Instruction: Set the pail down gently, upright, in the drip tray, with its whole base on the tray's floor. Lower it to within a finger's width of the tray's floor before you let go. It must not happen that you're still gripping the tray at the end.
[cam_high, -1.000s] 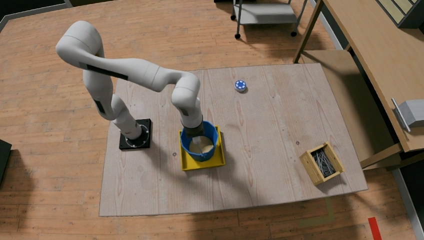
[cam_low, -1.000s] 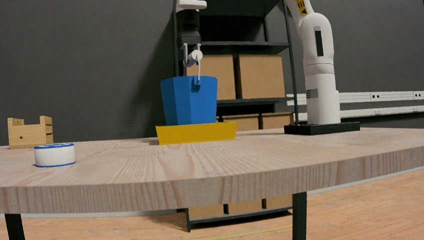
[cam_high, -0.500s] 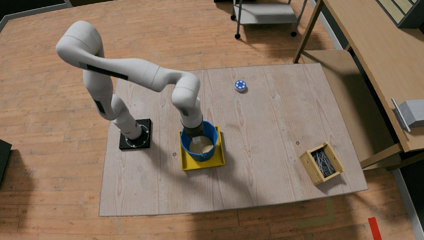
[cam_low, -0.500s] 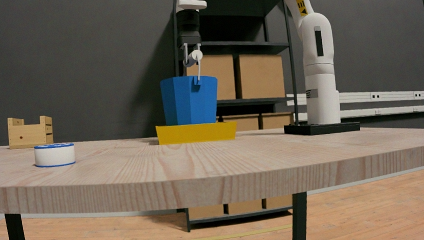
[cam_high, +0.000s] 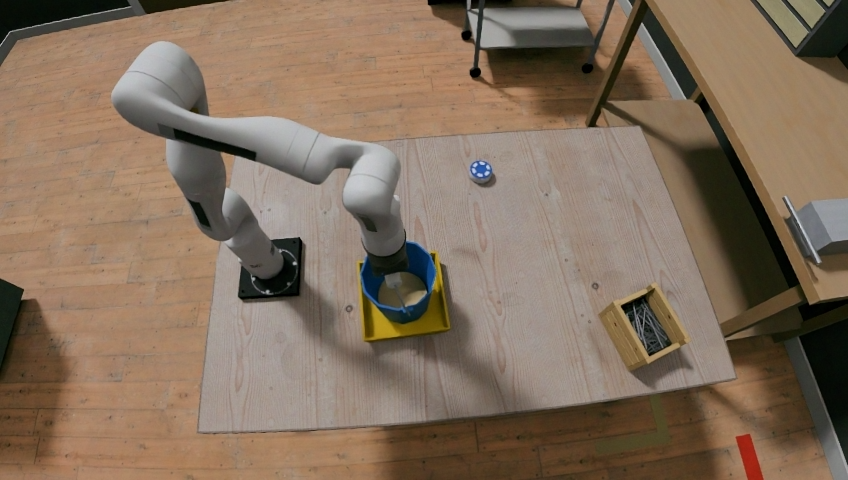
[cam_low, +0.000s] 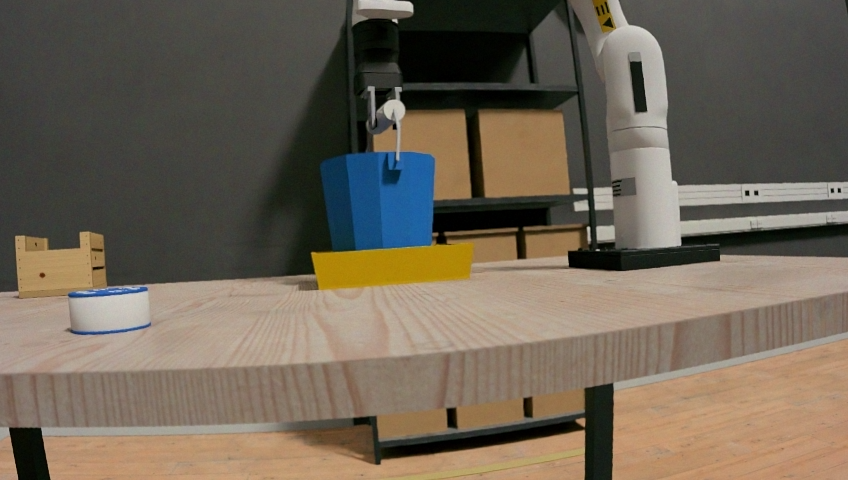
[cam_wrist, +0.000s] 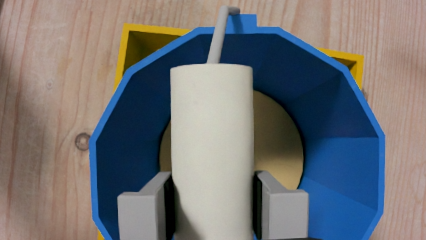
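A blue pail (cam_high: 416, 261) (cam_low: 377, 199) (cam_wrist: 330, 115) hangs upright with its lower part inside the yellow drip tray (cam_high: 404, 330) (cam_low: 392, 267) (cam_wrist: 132, 42). The tray's wall hides the pail's base in the exterior view, so I cannot tell whether the base touches the floor. My gripper (cam_high: 393, 280) (cam_low: 383, 115) (cam_wrist: 213, 196) is shut on the white roller grip (cam_low: 390, 111) (cam_wrist: 212, 150) of the pail's handle, straight above the pail's middle. A thin wire bail (cam_low: 397, 139) (cam_wrist: 217, 37) runs from the grip to the rim. The pail's inner bottom (cam_high: 410, 293) (cam_wrist: 285, 145) is tan.
A white and blue puck (cam_high: 480, 171) (cam_low: 108, 309) lies on the table (cam_high: 535, 237) (cam_low: 416, 333) toward the far side. A wooden crate of nails (cam_high: 644, 325) (cam_low: 59, 264) stands near the right front corner. The arm's base (cam_high: 270, 274) (cam_low: 642, 255) is left of the tray.
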